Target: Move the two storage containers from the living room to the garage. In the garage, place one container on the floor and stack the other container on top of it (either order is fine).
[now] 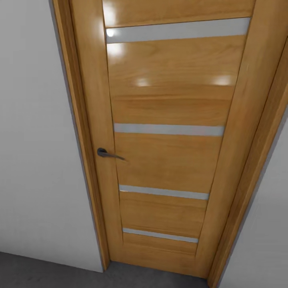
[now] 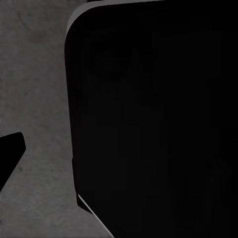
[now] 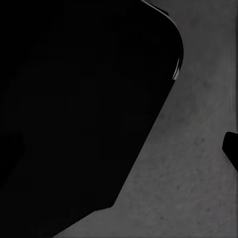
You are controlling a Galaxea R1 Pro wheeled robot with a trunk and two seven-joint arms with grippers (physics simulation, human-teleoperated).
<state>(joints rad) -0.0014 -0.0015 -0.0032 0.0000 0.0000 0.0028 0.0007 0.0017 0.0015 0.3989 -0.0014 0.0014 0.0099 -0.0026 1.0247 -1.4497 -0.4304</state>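
Dark grey mottled floor (image 1: 36, 272), below door

A shut orange wood door (image 1: 168, 132) w/ grey stripes & dark lever handle (image 1: 107, 153) blocked the way fwd, white walls (image 1: 36, 152) closed in both sides, and only a strip of dark grey floor (image 1: 40, 272) lay open at its foot.
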